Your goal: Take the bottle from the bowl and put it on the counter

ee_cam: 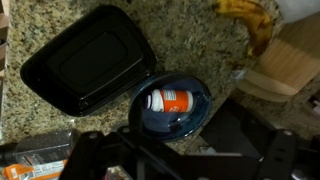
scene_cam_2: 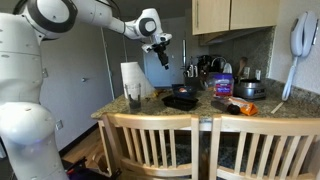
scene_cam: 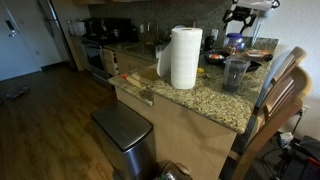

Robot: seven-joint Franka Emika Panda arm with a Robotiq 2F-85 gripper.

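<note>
Granite, speckled beige and brown, that's the bench (ee_cam: 185, 35) under me, and directly below sits the round dark-blue bowl (ee_cam: 170, 124). Inside it, the small white plastic bottle with the orange label (ee_cam: 168, 100) lies on its side at the bottom of the bowl. I'd say the curved wall cradles it there, so it can't roll off. My jaws are released, spread wide to either side of the bowl's near rim, with nothing between them. I hover well above the bowl; in an exterior view my white arm (scene_cam_2: 100, 15) reaches over from high up. I read that as lining up for a straight drop, with the opening wide enough to clear the rim and straddle the bottle across its narrow body. A black rectangular plastic tray (ee_cam: 85, 65) sits tight against the bowl, so that side's crowded. A browning yellow banana (ee_cam: 250, 25) and a pale wooden board (ee_cam: 290, 70) lie apart from the bowl on the opposite side. Bare granite just beyond the bowl, between tray and banana, looks like my best landing spot. Nothing's lifted yet, so the grasp comes first.
</note>
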